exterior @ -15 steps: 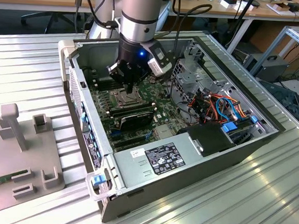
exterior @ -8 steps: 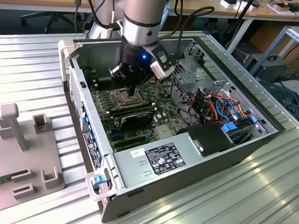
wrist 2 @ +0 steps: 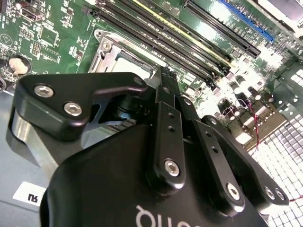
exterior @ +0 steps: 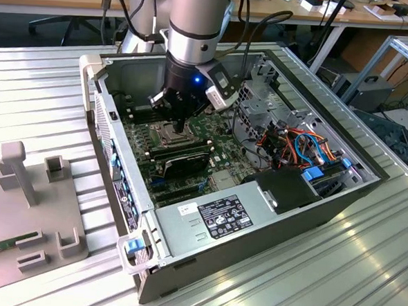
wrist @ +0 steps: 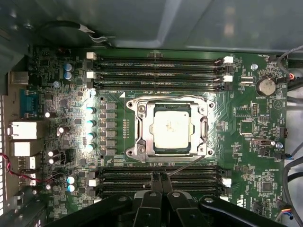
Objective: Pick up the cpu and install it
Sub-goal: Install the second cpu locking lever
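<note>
Gripper (exterior: 180, 126) low inside the open computer case (exterior: 254, 232), just above the motherboard (wrist: 61, 104). Case walls close it in on all sides; cable bundle (exterior: 294, 145) and drive cage crowd the exterior view's right.

First wrist view: cpu (wrist: 171, 128) lies flat in the socket frame (wrist: 137, 106), silver top exposed. Memory slots (wrist: 156, 68) run along two opposite sides of the socket, leaving little bare board around it.

Fingers (wrist: 155, 178) pressed together, nothing between them, tips over the slot row beside the socket (not touching the chip).

Second wrist view: gripper body hides most of the socket; whether the frame's plate is latched is hard to make out, probably open.
</note>
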{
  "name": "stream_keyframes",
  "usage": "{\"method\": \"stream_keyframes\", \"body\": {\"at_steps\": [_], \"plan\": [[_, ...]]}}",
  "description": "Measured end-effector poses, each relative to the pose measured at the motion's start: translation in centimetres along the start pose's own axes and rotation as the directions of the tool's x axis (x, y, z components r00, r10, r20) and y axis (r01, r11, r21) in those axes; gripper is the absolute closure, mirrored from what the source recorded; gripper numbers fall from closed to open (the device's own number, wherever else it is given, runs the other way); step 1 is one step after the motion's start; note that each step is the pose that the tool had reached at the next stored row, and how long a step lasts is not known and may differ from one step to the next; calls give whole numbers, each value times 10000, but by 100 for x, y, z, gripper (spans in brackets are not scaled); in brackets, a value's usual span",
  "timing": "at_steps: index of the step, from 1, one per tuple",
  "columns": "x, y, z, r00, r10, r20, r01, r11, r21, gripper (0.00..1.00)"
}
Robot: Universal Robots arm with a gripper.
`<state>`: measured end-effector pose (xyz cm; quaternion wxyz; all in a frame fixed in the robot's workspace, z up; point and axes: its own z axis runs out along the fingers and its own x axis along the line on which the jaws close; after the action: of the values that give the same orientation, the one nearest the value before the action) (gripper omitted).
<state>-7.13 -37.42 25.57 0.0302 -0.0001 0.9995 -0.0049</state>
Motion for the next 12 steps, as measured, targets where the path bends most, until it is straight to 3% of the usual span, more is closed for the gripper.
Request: {"method": "stream_keyframes", "body": {"at_steps": [8, 12], "plan": [[46, 1, 104, 10000, 1, 1, -1, 10000, -1, 89], [52, 1, 109, 10000, 1, 0, -1, 10000, -1, 89]]}}
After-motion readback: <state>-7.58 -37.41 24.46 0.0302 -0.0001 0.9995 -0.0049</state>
